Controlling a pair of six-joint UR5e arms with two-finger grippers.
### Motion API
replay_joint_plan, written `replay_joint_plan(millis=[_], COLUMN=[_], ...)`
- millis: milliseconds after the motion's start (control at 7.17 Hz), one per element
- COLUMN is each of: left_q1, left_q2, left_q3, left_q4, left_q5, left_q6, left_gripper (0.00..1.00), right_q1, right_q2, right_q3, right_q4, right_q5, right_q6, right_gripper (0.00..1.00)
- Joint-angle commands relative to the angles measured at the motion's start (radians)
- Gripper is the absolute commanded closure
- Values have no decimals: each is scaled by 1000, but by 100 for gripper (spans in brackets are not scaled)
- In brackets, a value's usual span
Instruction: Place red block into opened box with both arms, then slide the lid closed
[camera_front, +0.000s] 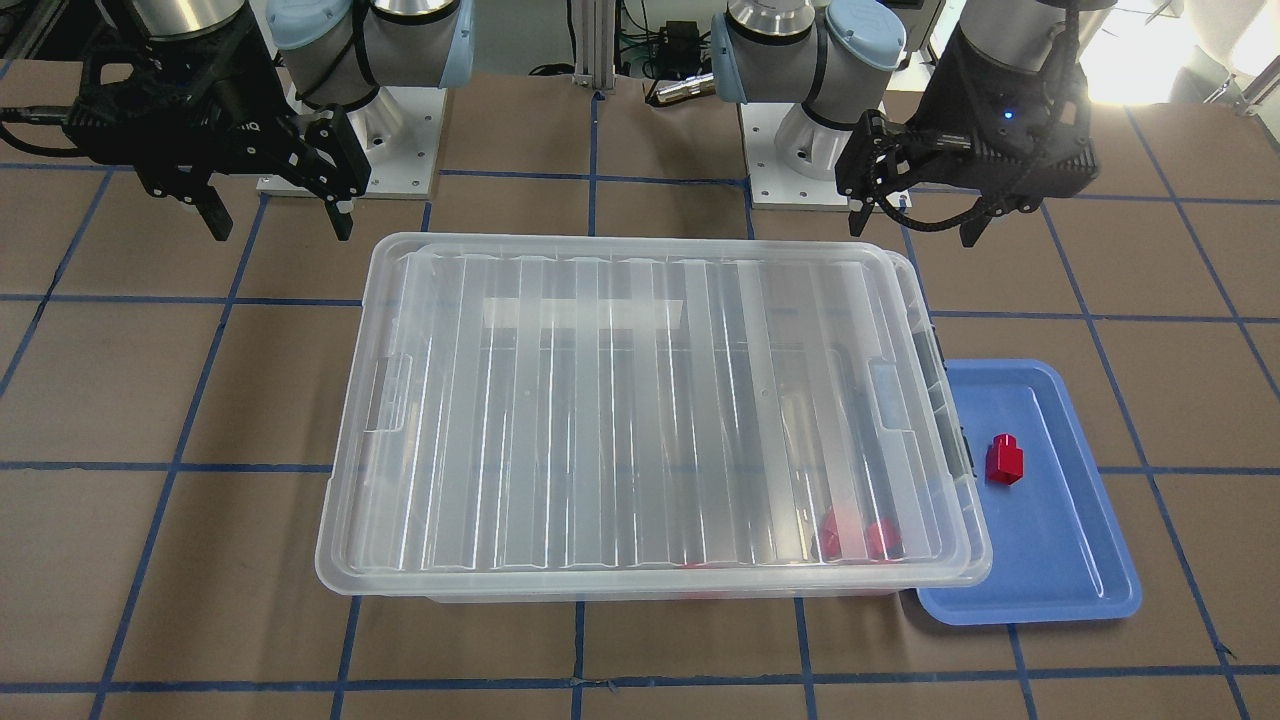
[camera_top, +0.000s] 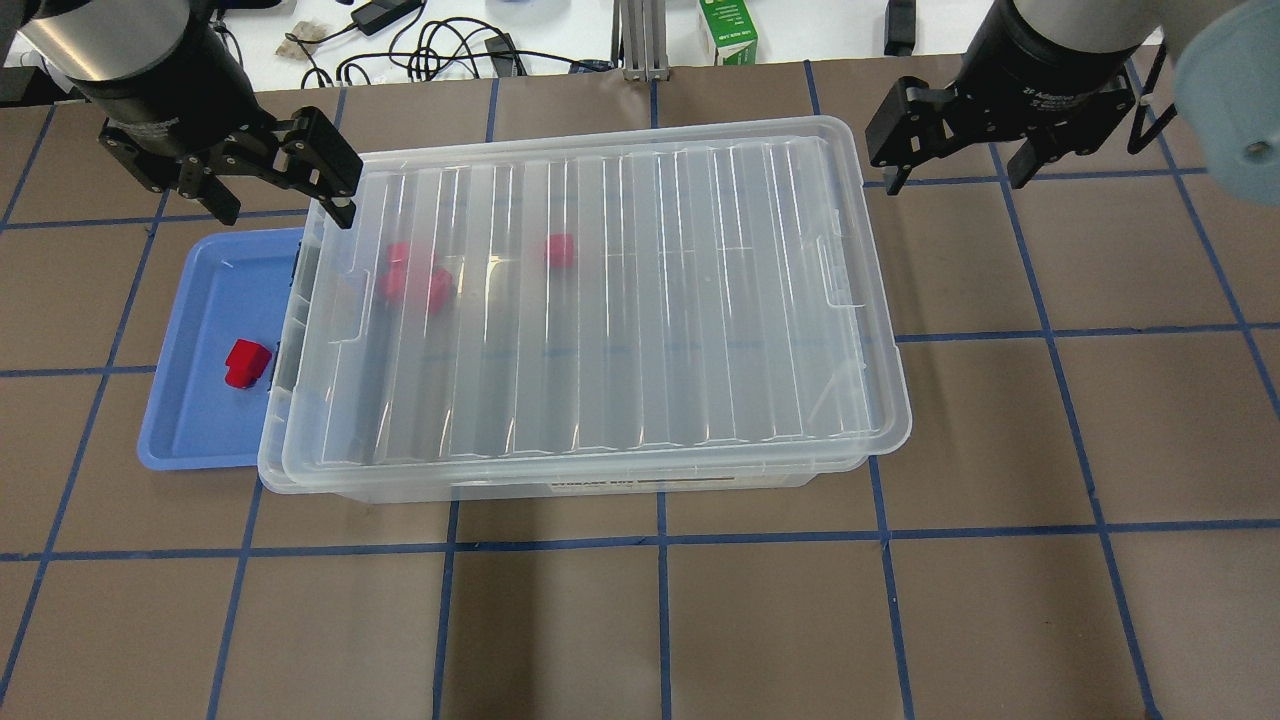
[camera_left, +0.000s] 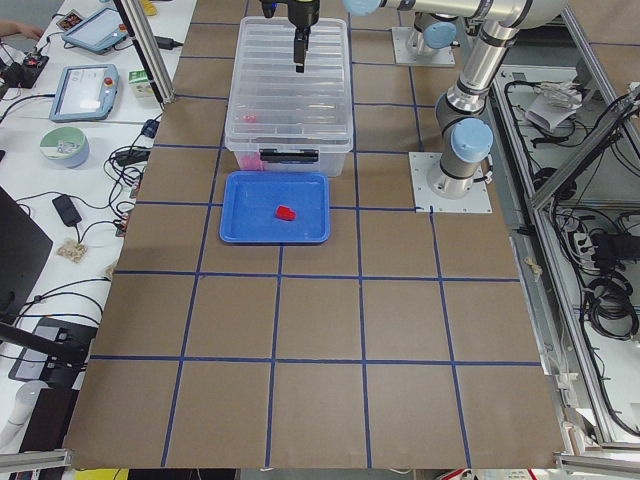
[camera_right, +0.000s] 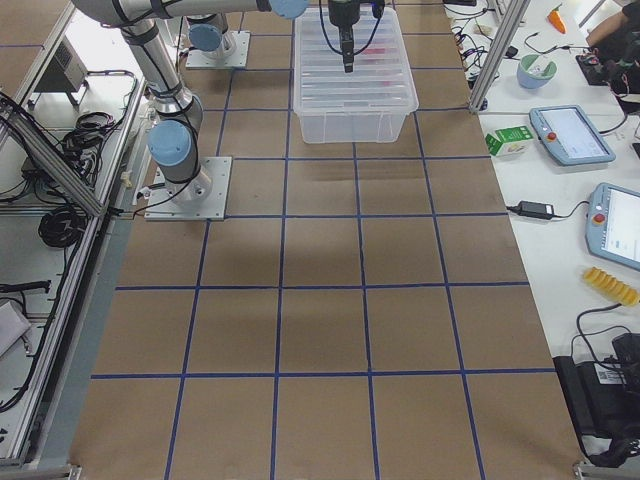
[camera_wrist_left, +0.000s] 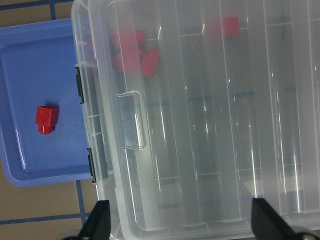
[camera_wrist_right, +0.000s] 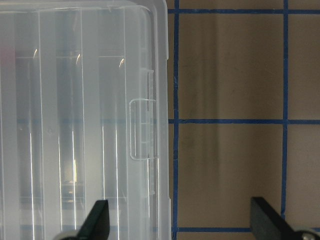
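One red block in one blue tray; one lid atop one box; my left gripper and right gripper both spread wide, empty.

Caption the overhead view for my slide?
Open left gripper and open right gripper hover near far corners of the box; lid on top, red block in blue tray.

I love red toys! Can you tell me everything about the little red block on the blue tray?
The red block is small, bright and shiny like plastic, with a squarish body and a narrower stub at one end. It lies on its side, alone on the floor of the blue tray, nearer the side closest to the clear box. Nothing else touches it.
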Motion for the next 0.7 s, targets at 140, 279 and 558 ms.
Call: replay_joint_plan(millis=[140,279,558], left_q1=[0,0,0], left_q2=[0,1,5], left_q3=[-2,-2,-3], left_q4=[1,1,-1], left_q5=[1,2,2], left_q6=[0,0,0], left_gripper=[0,0,0], right_q1=[4,4,3], right_q2=[2,2,0], right_q3=[2,2,3], right_q4=[0,0,0], right_q5=[1,10,16], right_q6=[0,2,6], right_gripper=[0,0,0])
